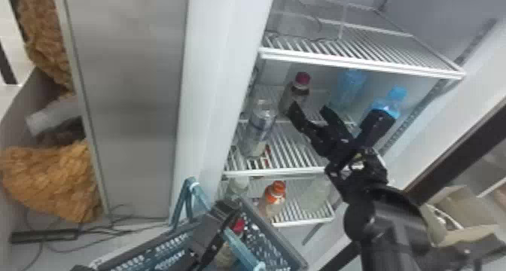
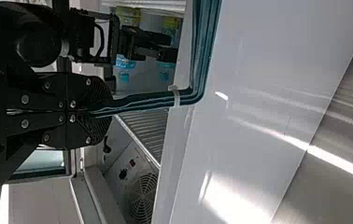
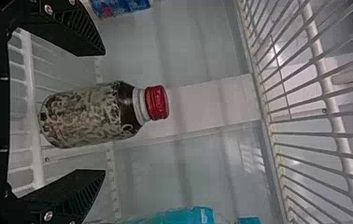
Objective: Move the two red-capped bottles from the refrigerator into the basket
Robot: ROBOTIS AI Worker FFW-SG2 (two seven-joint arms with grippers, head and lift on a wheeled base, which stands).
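Basket (image 1: 276,233): dark perforated plastic, one red-capped bottle (image 1: 224,251) already in. Its smooth blue-green handle (image 2: 199,51) is pinched by left gripper (image 2: 101,112), fingers closed. Right gripper (image 1: 309,110) spread wide, nothing held; black fingers, ridged inner faces. Target, the other red-capped bottle (image 3: 86,115), is stood upright on white wire shelf (image 1: 278,172), ahead of right gripper, slightly toward robot's left. Long axis vertical; right arm nearer. Glossy red cap, white neck ring, rounded shoulder, mottled label. Bit more forward reach probably needed before fingers are closed.
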